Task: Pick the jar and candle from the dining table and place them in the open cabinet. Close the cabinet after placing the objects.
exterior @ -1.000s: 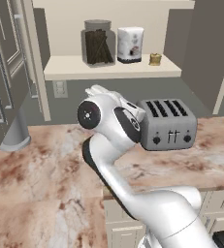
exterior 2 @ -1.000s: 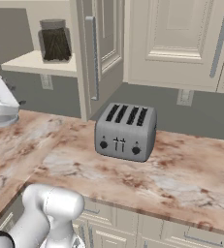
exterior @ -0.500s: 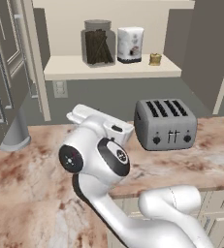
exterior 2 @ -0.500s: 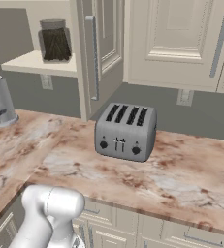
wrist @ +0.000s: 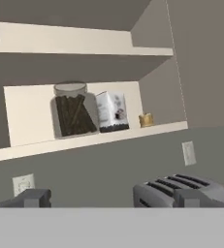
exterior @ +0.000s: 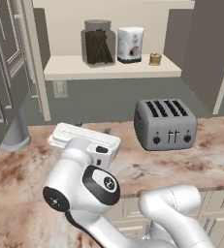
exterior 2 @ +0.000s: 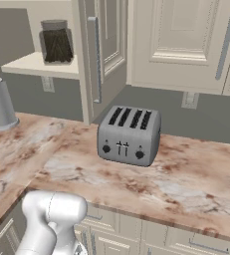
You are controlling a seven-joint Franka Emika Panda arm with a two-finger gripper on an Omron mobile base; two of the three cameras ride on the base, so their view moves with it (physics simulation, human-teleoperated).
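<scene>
The jar point(exterior: 98, 42) point(exterior 2: 56, 42) point(wrist: 73, 110) stands on the pale shelf of the cabinet point(exterior: 108, 69), whose doors are open. The tiny yellow candle point(exterior: 155, 59) point(wrist: 145, 119) sits on the same shelf, further right. In the hand view my gripper point(wrist: 112, 198) is open with nothing between its fingers. It looks up at the shelf from below, well away from both things. In the left base view the white hand point(exterior: 84, 139) hovers low over the marbled counter. The dining table is out of view.
A white printed canister point(exterior: 129, 44) point(wrist: 112, 111) stands between jar and candle. A grey toaster point(exterior: 166, 123) point(exterior 2: 129, 134) sits on the marbled counter point(exterior 2: 186, 174) below the shelf. A grey cylinder point(exterior 2: 1, 103) stands at the counter's left. The open right door point(exterior 2: 99, 55) juts out above the toaster.
The arm has folded back and down. The hand has moved left and lower over the counter and left the right base view. Jar and candle have stayed on the shelf.
</scene>
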